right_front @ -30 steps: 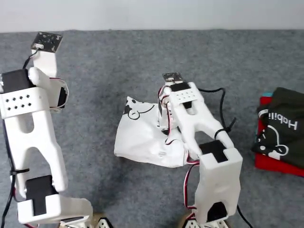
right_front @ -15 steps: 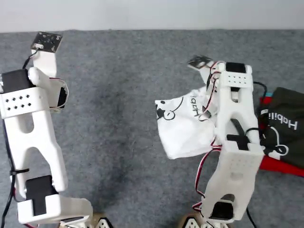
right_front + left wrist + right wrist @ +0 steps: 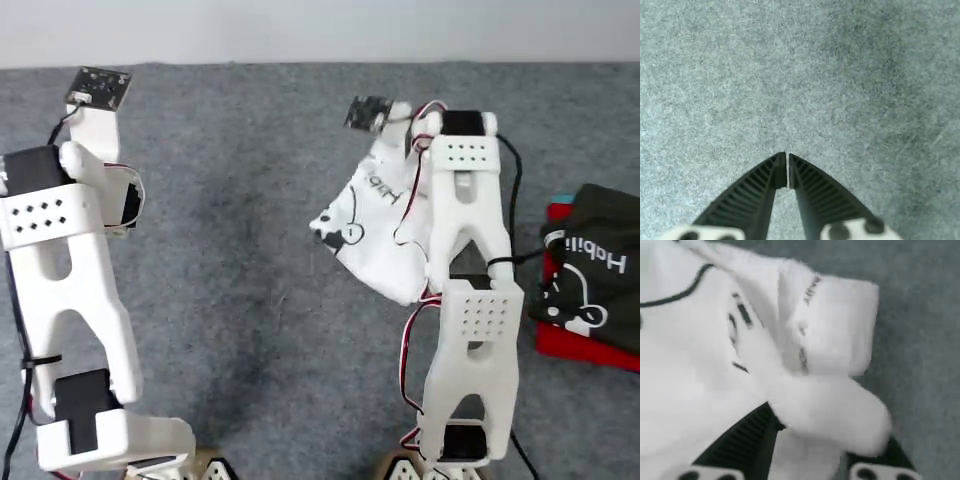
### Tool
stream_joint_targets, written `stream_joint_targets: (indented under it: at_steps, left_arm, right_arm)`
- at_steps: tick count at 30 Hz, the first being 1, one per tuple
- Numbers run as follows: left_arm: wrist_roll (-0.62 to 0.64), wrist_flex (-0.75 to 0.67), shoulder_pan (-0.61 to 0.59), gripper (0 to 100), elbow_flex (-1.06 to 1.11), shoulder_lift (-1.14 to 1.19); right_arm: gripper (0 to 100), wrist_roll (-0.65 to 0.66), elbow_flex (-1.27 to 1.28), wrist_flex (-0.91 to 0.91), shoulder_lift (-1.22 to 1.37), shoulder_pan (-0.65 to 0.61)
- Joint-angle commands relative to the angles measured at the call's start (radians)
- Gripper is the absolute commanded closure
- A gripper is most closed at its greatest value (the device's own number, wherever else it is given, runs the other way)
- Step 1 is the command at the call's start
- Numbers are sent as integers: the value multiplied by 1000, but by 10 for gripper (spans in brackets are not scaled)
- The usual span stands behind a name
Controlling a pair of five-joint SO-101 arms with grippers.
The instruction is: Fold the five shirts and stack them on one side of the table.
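Right tool: the right tool (image 3: 827, 435) is opening to let go of a bunched roll of the white shirt (image 3: 370, 230), and cloth bulges out past both black fingers.
Left tool: the left tool (image 3: 787, 170) has its jaws pressed together on nothing, over bare grey worktop (image 3: 230, 150), well apart from the shirt.
White shirt: it lies folded under the right tool on the far middle of the worktop, print facing up.
Stack: a dark shirt (image 3: 600, 270) lies on a red shirt (image 3: 575, 345) at the worktop's edge on the right arm's side, apart from the white one.
Step, judged: the white shirt has been shifted on the worktop and is being let go, folded into a compact square.
Risk, slipping: the grip sits on a thick, soft roll, so a quick swing could let the cloth slide free.
Risk, unfolding: the folded layers may fall open or drag on the rough surface, spoiling any fold.
Risk, stack: the arm could catch the dark shirt and shove the pile off the edge.
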Motion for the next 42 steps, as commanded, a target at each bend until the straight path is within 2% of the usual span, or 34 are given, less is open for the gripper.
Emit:
stream_joint_targets:
  at_steps: [1,7,9,12,15,19,24,29,36,39,42]
  left_arm:
    - [-2,-2,2,983,-8,-41]
    - [-2,-2,2,983,-8,-41]
    - [-2,-2,2,983,-8,-41]
    - [-2,-2,2,983,-8,-43]
    - [-2,-2,2,983,-8,-48]
    - [-2,-2,-2,983,-8,-49]
    - [-2,14,0,983,-8,-49]
    - [-2,20,-3,983,-8,-51]
    - [-2,20,0,983,-8,-51]
    - [-2,20,2,983,-8,-51]
    - [-2,20,2,983,-8,-51]
  right_arm:
    - [710,-227,-146,84,-30,-36]
    - [741,-503,-267,269,-27,-108]
    - [818,-551,-270,338,-25,-150]
    - [988,-578,-221,358,-24,-211]
    - [957,-585,-138,358,-24,-259]
    - [989,-649,-34,320,-22,-326]
    - [986,-657,75,159,48,-377]
    - [986,-657,61,62,160,-409]
    - [986,-666,-155,259,130,-381]
    - [986,-730,-282,358,114,-337]
    - [985,-832,-325,364,74,-272]
